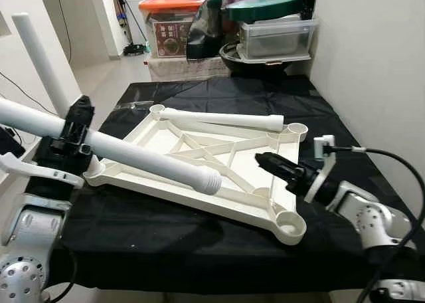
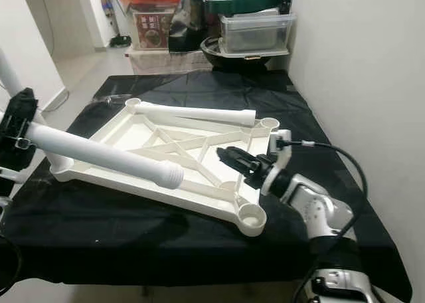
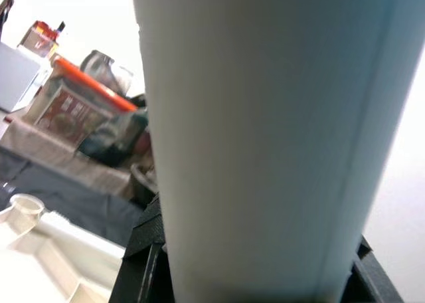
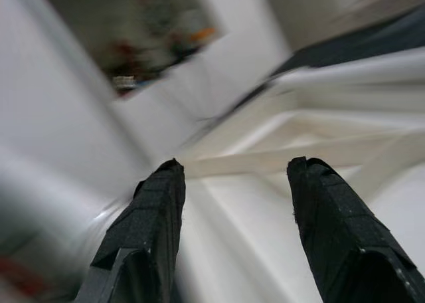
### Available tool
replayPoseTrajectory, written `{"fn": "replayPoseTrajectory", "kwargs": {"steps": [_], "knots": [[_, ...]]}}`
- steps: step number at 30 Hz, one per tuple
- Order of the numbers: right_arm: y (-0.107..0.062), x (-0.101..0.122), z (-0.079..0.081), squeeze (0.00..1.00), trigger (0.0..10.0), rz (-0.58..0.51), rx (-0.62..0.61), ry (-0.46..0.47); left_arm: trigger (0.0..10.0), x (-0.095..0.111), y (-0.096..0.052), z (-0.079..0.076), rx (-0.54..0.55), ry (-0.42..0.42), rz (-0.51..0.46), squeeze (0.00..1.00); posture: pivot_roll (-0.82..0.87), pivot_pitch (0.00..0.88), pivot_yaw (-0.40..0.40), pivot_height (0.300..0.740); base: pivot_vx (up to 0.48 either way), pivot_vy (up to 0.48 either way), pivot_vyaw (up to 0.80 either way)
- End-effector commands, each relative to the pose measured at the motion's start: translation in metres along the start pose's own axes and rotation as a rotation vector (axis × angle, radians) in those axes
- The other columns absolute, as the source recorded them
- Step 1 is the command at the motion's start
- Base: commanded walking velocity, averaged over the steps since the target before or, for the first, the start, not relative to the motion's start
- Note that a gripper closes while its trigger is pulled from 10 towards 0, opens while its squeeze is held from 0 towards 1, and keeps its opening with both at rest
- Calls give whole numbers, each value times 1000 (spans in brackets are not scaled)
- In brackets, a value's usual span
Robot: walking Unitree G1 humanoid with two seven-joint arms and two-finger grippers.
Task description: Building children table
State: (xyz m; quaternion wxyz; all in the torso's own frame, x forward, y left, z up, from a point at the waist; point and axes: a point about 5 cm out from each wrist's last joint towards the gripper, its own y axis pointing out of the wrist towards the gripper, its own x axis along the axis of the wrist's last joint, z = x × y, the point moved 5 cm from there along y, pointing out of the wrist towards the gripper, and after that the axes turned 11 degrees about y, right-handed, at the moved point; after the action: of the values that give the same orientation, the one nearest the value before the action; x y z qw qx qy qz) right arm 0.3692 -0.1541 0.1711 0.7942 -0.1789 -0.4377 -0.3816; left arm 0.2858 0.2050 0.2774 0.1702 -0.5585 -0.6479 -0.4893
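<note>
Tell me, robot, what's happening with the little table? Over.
Left gripper shut on a white leg, threaded end over the upturned tabletop. Right gripper open, above the frame. Second leg lies across the far edge.

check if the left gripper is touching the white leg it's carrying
Touching. In the left eye view the left gripper is clamped around the white leg; the left wrist view shows the leg pressed against its black fingers.

Silver jointed arms carry white wrist brackets, black cables and a black-fingered right gripper (image 1: 261,159).
</note>
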Motion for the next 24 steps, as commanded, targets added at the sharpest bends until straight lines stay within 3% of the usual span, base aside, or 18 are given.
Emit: {"fn": "replayPoseTrajectory", "kwargs": {"steps": [1, 5, 8, 10, 12, 16, 18, 20, 21, 24], "knots": [[8, 12, -6, 0, 10000, -69, -112, -146, 10000, -5, 3, -5, -4, 44, 24, 0, -43, 0, 38, 740, 0, 0, 0], [16, 26, 2, 0, 10000, -172, -172, -212, 10000, -10, 7, -11, -15, 113, 46, 0, -43, 0, 38, 740, 0, 0, 0], [25, 29, 23, 0, 10000, -220, -171, -293, 10000, -14, 11, -14, -2, 146, 43, 0, -50, 0, 40, 740, 0, 0, -771], [27, 31, 29, 0, 10000, -231, -166, -305, 10000, -14, 12, -16, 4, 169, 39, 0, -50, 0, 40, 740, 0, 0, -769], [30, 38, 38, 0, 10000, -273, -167, -316, 10000, -15, 15, -20, -2, 244, 38, 0, -46, 0, 39, 740, 0, 0, -769], [33, 43, 43, 0, 10000, -308, -173, -332, 10000, -16, 16, -23, -9, 285, 40, 0, -46, 0, 39, 740, 0, 0, -769], [35, 47, 47, 0, 10000, -333, -176, -340, 10000, -16, 18, -28, -22, 331, 42, 0, -46, 0, 39, 740, 0, 0, -769], [40, 57, 60, 0, 10000, -390, -162, -374, 10000, -15, 24, -36, -39, 441, 25, 0, -47, 0, 37, 740, 0, 0, -769], [40, 57, 60, 0, 10000, -390, -162, -374, 10000, -15, 24, -36, -39, 441, 25, 0, -47, 0, 37, 740, 0, 0, -769], [44, 70, 83, 0, 10000, -462, -116, -390, 10000, 0, 33, -53, -72, 555, -44, 0, -47, 0, 39, 740, 0, 0, -481]]}}
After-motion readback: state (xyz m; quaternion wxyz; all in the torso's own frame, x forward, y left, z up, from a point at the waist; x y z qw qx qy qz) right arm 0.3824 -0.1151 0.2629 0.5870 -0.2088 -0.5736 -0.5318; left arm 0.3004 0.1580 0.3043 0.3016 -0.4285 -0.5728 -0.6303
